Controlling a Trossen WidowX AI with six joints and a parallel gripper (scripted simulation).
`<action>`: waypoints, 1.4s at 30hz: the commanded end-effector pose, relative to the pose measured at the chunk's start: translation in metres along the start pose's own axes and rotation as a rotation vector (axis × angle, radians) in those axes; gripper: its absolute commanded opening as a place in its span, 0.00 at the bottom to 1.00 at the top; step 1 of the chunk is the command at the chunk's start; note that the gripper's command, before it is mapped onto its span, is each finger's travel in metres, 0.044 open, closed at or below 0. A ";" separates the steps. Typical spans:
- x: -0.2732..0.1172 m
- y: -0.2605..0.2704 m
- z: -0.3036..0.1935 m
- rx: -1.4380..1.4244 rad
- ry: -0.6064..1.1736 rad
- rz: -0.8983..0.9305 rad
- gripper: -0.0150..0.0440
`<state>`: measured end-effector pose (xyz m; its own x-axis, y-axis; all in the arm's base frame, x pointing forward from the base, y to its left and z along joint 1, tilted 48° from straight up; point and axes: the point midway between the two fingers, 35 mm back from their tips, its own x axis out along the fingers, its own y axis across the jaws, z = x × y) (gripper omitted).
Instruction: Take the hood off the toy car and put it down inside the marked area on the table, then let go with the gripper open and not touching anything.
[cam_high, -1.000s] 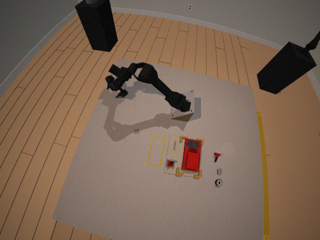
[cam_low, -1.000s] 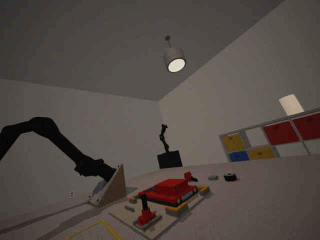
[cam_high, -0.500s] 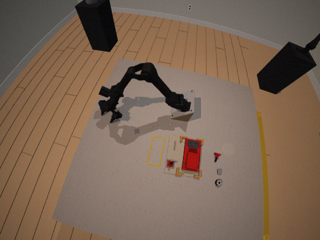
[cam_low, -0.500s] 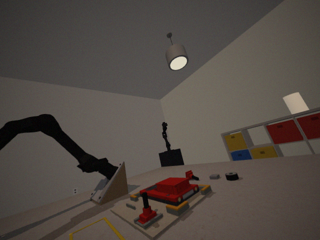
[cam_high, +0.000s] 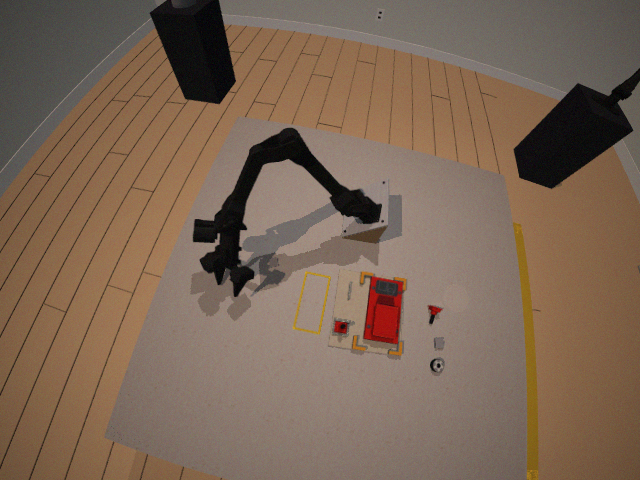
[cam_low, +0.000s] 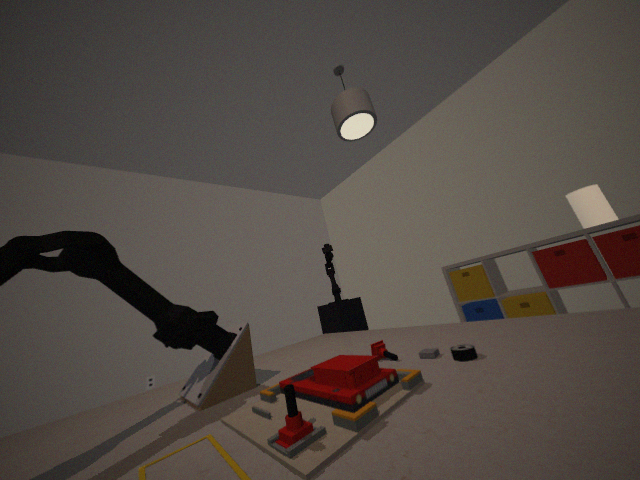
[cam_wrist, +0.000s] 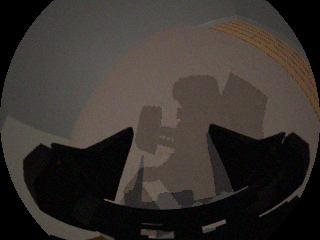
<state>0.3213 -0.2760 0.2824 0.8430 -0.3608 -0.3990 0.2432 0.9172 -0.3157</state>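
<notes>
The red toy car (cam_high: 369, 312) (cam_low: 305, 386) stands between orange-topped corner blocks on a beige board (cam_high: 341, 304) (cam_low: 248, 428). Its hood, a raised red block (cam_high: 386, 321) (cam_low: 343, 367), sits on the car toward the headlight end. The marked area is a yellow outline (cam_high: 325, 304) (cam_low: 224, 457) on the table beside the board, with nothing inside it. My gripper (cam_high: 227, 289) (cam_wrist: 172, 129) is open and empty, above the table to the left of the outline in the top view and away from the car. It is outside the exterior view.
A red piece with a black peg (cam_high: 340, 326) (cam_low: 293, 431) stands in a grey holder on the board. Beyond the car lie another red piece (cam_high: 434, 311) (cam_low: 378, 348), a grey block (cam_high: 438, 343) (cam_low: 429, 353) and a wheel (cam_high: 437, 365) (cam_low: 463, 353).
</notes>
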 end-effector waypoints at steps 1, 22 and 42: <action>0.023 0.046 0.001 0.027 0.060 0.091 1.00; 0.077 0.295 -0.082 0.099 0.687 0.261 1.00; -0.002 0.447 -0.190 -0.388 0.944 -0.121 1.00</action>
<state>0.3535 0.0819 -0.0112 0.0580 -0.4809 -0.8749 0.0267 0.8768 -0.4801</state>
